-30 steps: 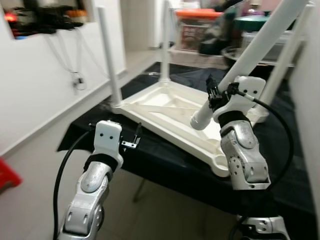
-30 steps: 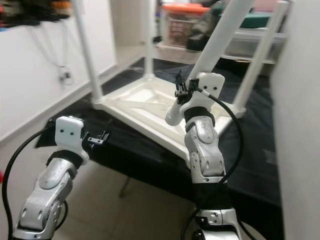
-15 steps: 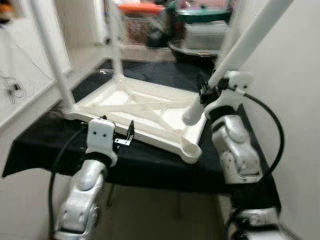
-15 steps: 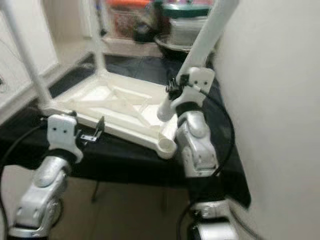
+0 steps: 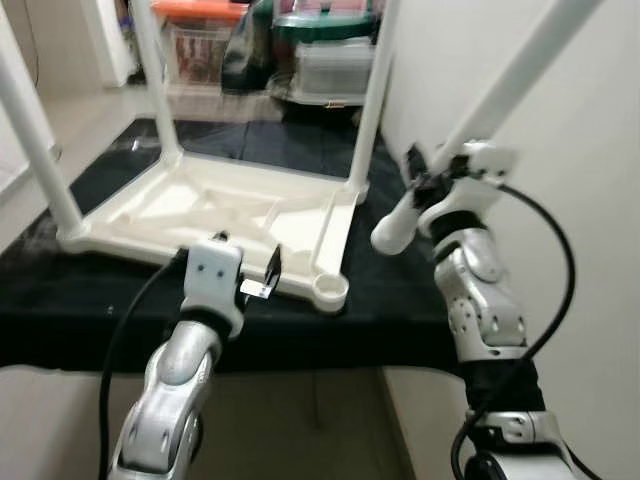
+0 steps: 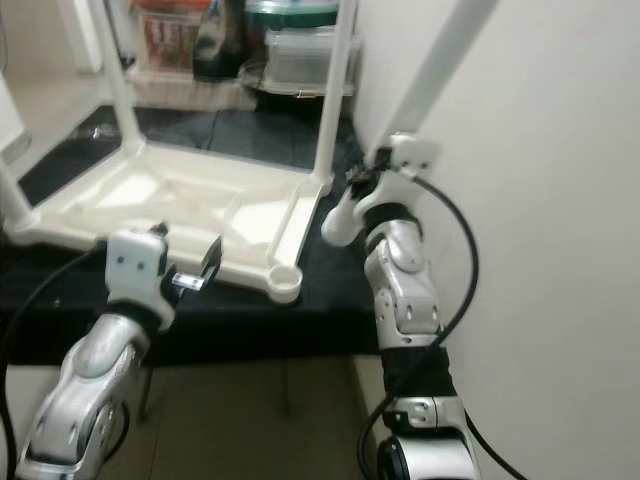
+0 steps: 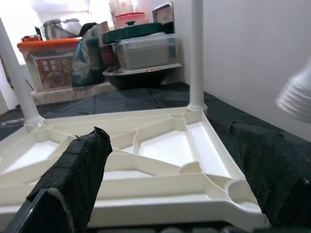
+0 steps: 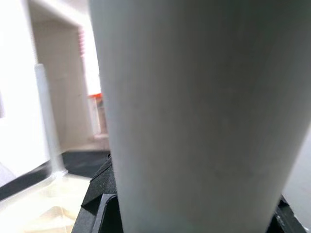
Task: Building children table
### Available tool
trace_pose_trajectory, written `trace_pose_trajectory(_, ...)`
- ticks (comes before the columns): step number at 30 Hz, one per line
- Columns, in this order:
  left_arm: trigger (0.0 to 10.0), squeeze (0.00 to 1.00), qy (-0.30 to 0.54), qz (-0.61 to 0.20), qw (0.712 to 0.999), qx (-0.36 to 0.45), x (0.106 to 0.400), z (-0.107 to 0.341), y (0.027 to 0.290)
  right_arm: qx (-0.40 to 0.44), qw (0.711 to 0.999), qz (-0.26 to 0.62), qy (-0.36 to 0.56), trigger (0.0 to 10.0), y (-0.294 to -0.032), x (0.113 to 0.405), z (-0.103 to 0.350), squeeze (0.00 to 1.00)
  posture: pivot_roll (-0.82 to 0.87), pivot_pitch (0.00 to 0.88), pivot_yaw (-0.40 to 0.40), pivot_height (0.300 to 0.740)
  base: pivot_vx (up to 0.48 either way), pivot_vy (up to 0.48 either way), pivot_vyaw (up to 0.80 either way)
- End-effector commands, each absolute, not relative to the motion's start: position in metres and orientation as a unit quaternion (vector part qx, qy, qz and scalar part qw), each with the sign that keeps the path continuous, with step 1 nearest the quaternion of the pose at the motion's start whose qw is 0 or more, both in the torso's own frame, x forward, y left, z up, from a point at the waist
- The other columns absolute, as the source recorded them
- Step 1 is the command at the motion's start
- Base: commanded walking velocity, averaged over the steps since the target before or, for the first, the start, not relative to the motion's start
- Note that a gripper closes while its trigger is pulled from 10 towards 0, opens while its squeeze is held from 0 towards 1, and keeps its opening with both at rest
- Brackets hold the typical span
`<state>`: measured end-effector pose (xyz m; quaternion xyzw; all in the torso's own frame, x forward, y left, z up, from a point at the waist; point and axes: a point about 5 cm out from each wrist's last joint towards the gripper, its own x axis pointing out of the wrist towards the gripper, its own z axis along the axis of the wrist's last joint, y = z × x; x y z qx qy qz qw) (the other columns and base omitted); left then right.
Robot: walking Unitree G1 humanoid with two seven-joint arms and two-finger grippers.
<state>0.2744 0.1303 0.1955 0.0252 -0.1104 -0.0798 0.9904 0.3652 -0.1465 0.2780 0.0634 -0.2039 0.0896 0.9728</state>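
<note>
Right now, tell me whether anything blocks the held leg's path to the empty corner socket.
Nothing visible does. The right tool holds the loose leg tilted, its end up and right of the empty socket on the upturned tabletop. The left tool hovers just left of the socket.

I see table top (image 5: 230, 205): smooth cream plastic, slight sheen | loose leg (image 5: 480, 120): smooth white plastic | cloth (image 5: 400, 290): matt black fabric

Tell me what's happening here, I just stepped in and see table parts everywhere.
The robot is assembling a small white table. The tabletop lies upside down on a black-covered surface, three legs already standing in its corners. The right gripper holds the fourth leg tilted, its end near the empty corner socket. The left gripper, jaws open, hovers at the tabletop's near edge.
</note>
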Motion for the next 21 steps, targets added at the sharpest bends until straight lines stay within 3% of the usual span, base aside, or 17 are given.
trace_pose_trajectory(1, 10.0, 0.00, -0.103, -0.082, 0.991, 0.022, 0.270, 0.194, 0.128, 0.065, 0.971, 0.097, -0.209, 10.0, -0.151, 0.367, 0.278, 0.00, 0.06, 0.097, -0.072, 0.740, 0.000, 0.000, 0.00)
trace_pose_trajectory(12, 10.0, 0.00, -0.103, -0.110, 0.988, 0.013, 0.254, 0.201, 0.119, 0.044, 0.971, 0.094, -0.217, 10.0, -0.158, 0.382, 0.295, 0.00, 0.07, 0.184, -0.079, 0.740, 0.000, 0.000, 0.68)
trace_pose_trajectory(21, 10.0, 0.00, -0.096, -0.149, 0.984, 0.004, 0.244, 0.202, 0.107, 0.036, 0.977, 0.120, -0.171, 10.0, -0.182, 0.403, 0.303, 0.00, 0.07, 0.236, -0.078, 0.740, 0.000, 0.000, 0.00)
